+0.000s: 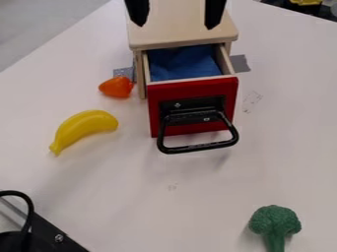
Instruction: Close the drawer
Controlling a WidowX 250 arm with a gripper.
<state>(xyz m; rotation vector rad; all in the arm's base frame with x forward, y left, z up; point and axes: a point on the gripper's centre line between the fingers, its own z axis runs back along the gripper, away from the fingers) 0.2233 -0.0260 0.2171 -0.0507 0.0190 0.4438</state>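
1. Red paint is covering the front of the drawer (191, 89), and this drawer is standing clearly open, sticking out from its wooden cabinet (181, 34) on the pale surface (145, 197).

2. From where I am watching, the fingers (137, 11) are hanging at the top edge of the view, over the cabinet's wooden top. They are pointing downward and standing wide apart, and nothing is sitting between them.

3. The black handle (197, 147) is facing away from the cabinet, so it is offering itself for a pull. For closing, I am thinking that a push on the red front is being enough, without any grip.

4. Grey tape (240, 63) is lying beside the cabinet; probably it is serving to keep the cabinet from sliding when somebody is pushing.

5. Blue cloth (184, 63) is lying inside, seemingly below the rim, so I am not expecting it to block the way.

6. An orange toy (117, 86) is resting just beside the cabinet, and a yellow banana (82, 129) is lying nearby. Both are leaving the drawer's path free. Green broccoli (275, 221) is lying well apart.

7. Next, the fingers are needing to come around before the red front; if they are pushing off-centre, the drawer is risking to jam.
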